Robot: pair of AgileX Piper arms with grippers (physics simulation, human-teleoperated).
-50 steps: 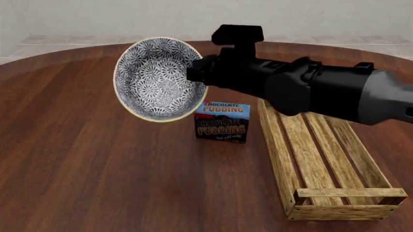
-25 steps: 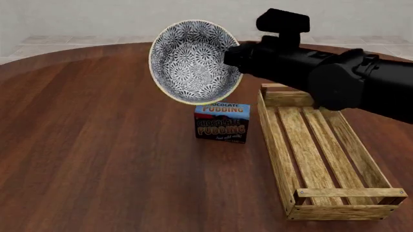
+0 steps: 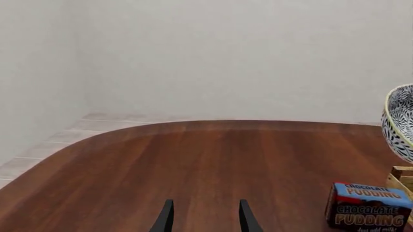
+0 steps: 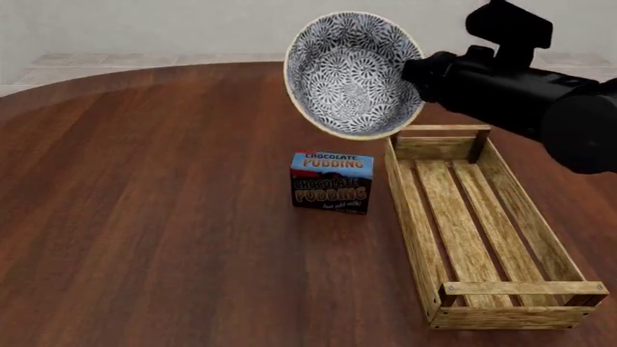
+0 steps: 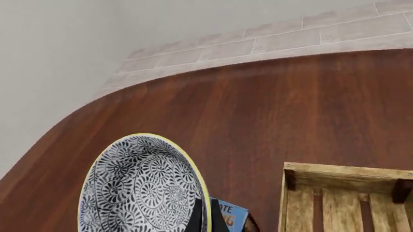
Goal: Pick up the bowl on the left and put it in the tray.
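Note:
The bowl [image 4: 352, 74], blue-grey and white floral with a pale rim, hangs tilted in the air with its inside facing the front camera, above the far left corner of the tray [image 4: 482, 224]. My right gripper [image 4: 412, 72] is shut on the bowl's right rim; the right wrist view shows its fingers [image 5: 205, 217] pinching the bowl [image 5: 139, 188] at the rim, with the tray [image 5: 348, 198] beside it. My left gripper [image 3: 205, 220] is open over bare table, and an edge of the bowl [image 3: 399, 123] shows in that view.
A chocolate pudding box [image 4: 331, 181] stands on the round wooden table [image 4: 144, 217] just left of the tray's far end, below the bowl. The pudding box [image 3: 369, 205] also appears in the left wrist view. A pale tiled floor and wall lie beyond the table.
The right arm has carried the bowl up and to the right, from left of the pudding box to above the tray's far left corner.

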